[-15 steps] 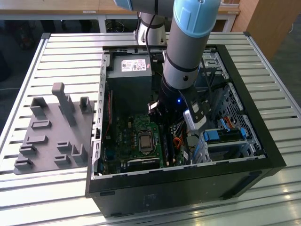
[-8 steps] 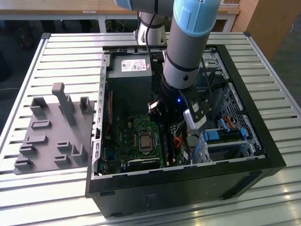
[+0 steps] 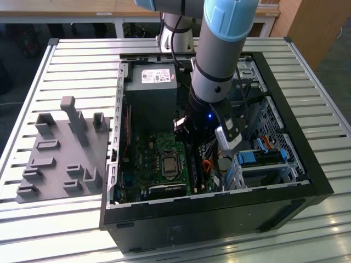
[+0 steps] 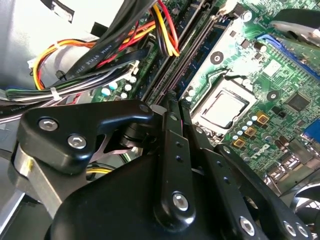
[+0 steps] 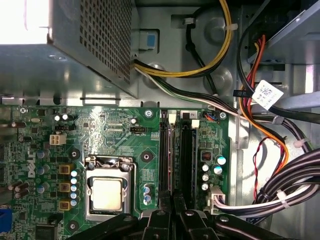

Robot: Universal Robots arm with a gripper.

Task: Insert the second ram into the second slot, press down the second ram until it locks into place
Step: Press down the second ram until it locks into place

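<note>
Tool (image 5: 172, 207): fingers drawn close together, tips pressing on the second ram (image 5: 171, 160), which stands edge-up in its slot beside the CPU socket (image 5: 107, 192). We judge insertion done, locking unconfirmed; latches too small to tell. Exterior view adds PC case (image 3: 307, 164), table (image 3: 66, 71), grey fixture (image 3: 60, 153). Wrist views add motherboard detail and cables (image 4: 90, 65).

In the exterior view, the grey-and-pale-blue robot arm (image 3: 219, 55) runs past the upper edge and hides the black gripper's fingertips inside the open black computer case (image 3: 307, 164). In both wrist views the long dark memory sticks (image 5: 164, 150) vanish behind the black gripper linkage (image 5: 172, 222); their seating cannot be judged.
</note>
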